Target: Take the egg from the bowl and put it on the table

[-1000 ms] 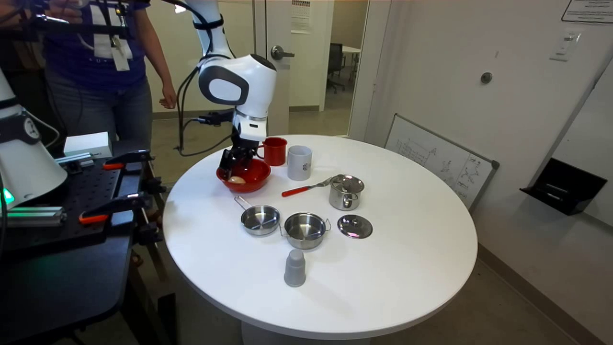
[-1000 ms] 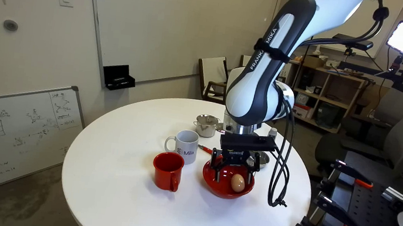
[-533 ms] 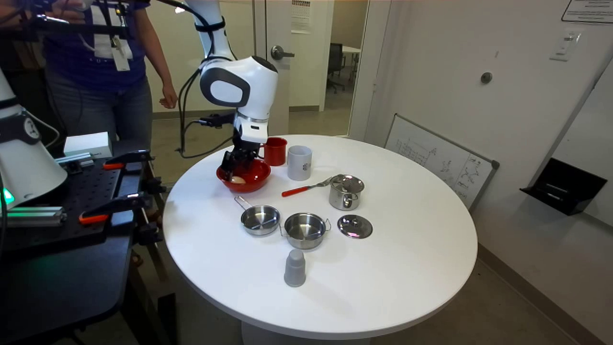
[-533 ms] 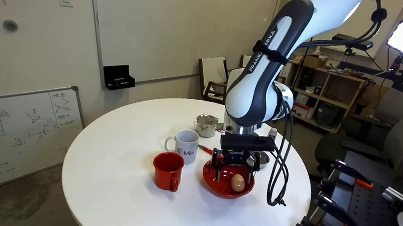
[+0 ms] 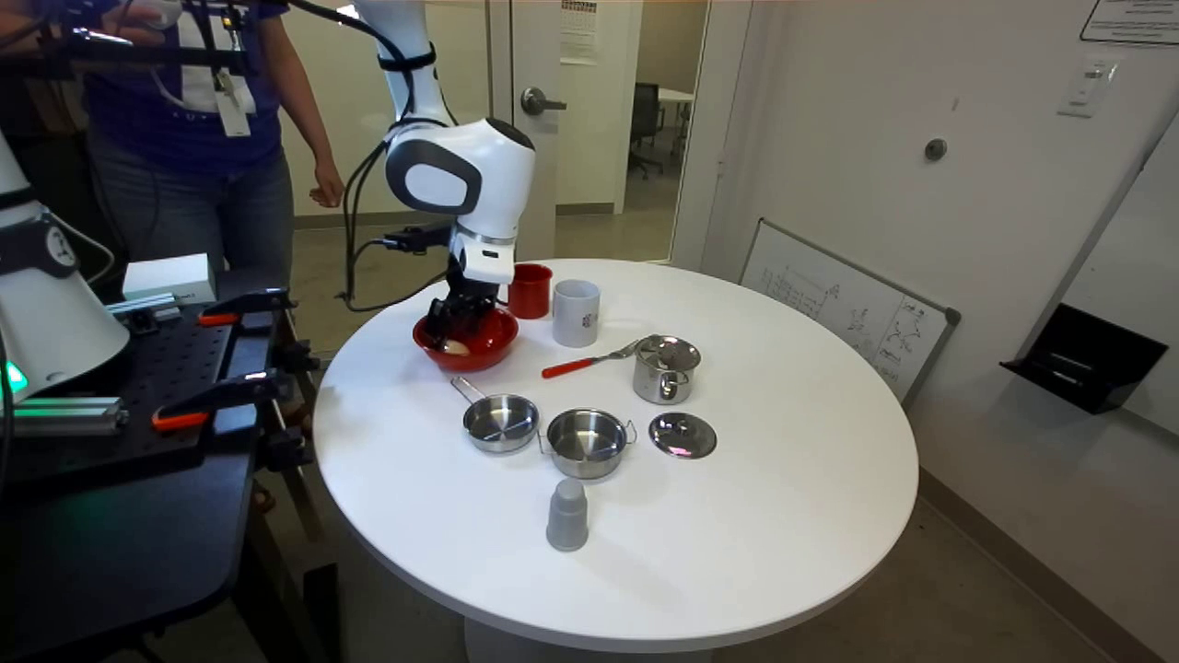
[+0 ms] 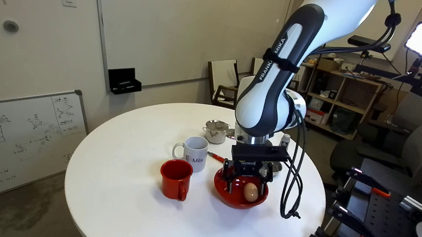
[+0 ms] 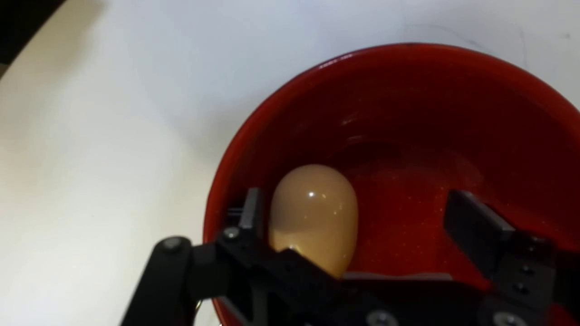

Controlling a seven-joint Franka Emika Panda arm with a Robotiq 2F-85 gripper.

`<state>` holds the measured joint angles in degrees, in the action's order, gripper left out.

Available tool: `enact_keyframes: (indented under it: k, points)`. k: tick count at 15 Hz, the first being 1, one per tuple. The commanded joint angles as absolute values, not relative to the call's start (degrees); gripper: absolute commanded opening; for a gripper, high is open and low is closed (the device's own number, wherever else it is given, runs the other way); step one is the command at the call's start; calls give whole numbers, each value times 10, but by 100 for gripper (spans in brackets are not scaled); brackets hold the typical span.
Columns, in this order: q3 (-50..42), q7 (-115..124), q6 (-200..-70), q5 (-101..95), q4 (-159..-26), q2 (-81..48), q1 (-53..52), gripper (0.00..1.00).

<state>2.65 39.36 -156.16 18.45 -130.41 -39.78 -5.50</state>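
Wrist view, left to right: a finger (image 7: 252, 210) is standing inside the red bowl (image 7: 408, 113), between its wall and the egg (image 7: 317, 208), which is lying just beside, long axis apparently running across the closing line; the opposite finger (image 7: 480, 233) is standing well apart. Jaws are gaping, grasping nothing. In both exterior views, the gripper (image 6: 246, 188) is sitting lower than half a second ago, bowl and egg slightly shifted.
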Motion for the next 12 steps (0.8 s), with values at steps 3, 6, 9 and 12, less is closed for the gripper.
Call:
enact_keyframes:
  k: [3, 6, 9, 12]
  points:
    - [14, 384, -1560, 187, -1284, -417, -69, 100]
    - [11, 385, -1560, 187, -1280, -420, -71, 100]
    - [9, 386, -1558, 186, -1276, -423, -73, 100]
    - [9, 385, -1558, 187, -1274, -427, -72, 99]
